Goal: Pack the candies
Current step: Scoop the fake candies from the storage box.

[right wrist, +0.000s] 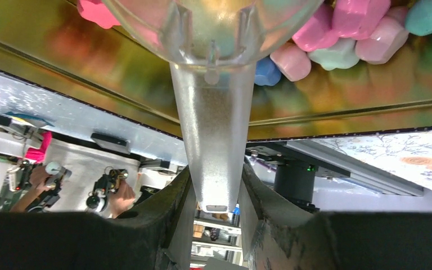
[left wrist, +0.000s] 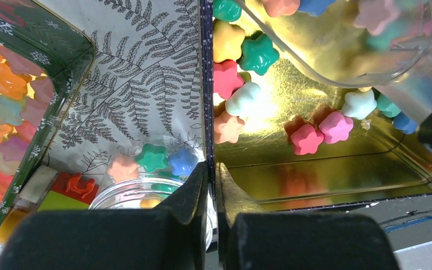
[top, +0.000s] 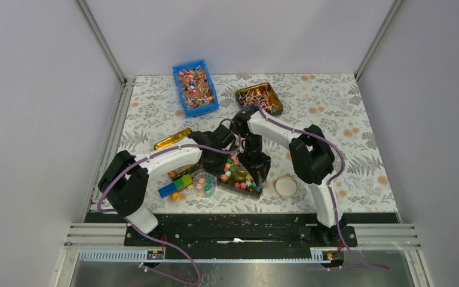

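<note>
Star-shaped candies in pink, green, blue and yellow lie in a gold-lined tin; from above the tin sits at the table's near middle. My left gripper is shut on the tin's thin dark wall. A clear plastic scoop with candies showing through its empty bowl hangs over the tin, and my right gripper is shut on its handle. From above, the left gripper and right gripper meet over the tin. More candies lie in a clear jar beside the left fingers.
A blue bin of wrapped sweets and a gold tin stand at the back. A dark green tin of orange gummies is to the left. Coloured blocks, a gold lid and a round lid lie nearby.
</note>
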